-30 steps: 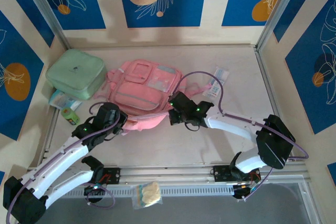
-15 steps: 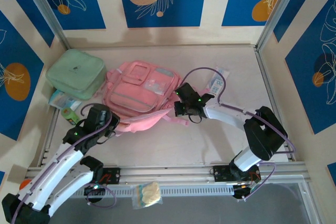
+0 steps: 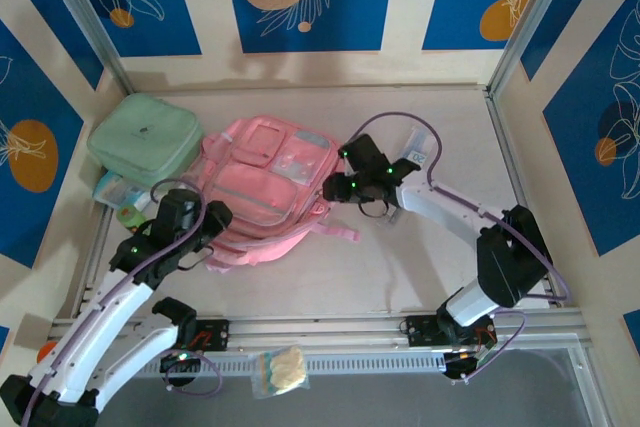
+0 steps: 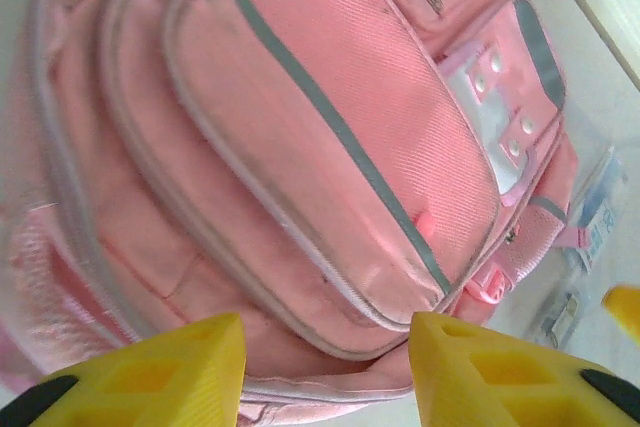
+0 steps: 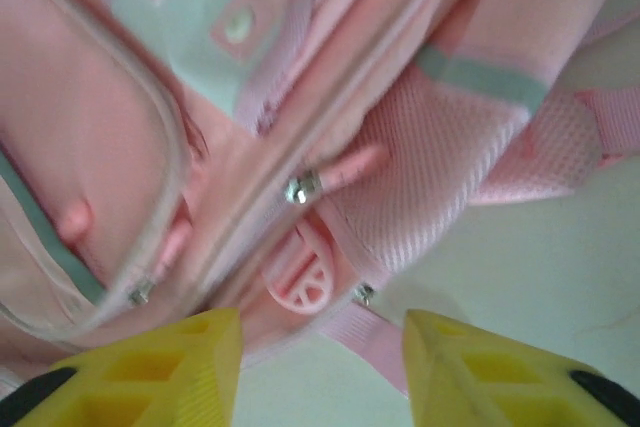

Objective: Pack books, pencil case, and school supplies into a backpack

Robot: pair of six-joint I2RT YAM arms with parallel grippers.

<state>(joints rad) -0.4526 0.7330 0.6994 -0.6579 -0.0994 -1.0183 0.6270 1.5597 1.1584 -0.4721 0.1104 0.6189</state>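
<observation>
2 releases: left claw [image 4: 327,365] & right claw [image 5: 321,355] go from shut to spread w/ nothing pinched; backpack [image 3: 262,187] lies free on the surface [image 3: 420,267] (pockets up), so packing can begin.

We find the top camera fixed high above the near edge, looking down across the whole table [image 3: 400,267]. Both wrist cameras sit very close to the backpack [image 3: 265,192], the left facing its front pocket [image 4: 330,147], the right its mesh side pocket [image 5: 440,147]. All three views share the backpack.
</observation>
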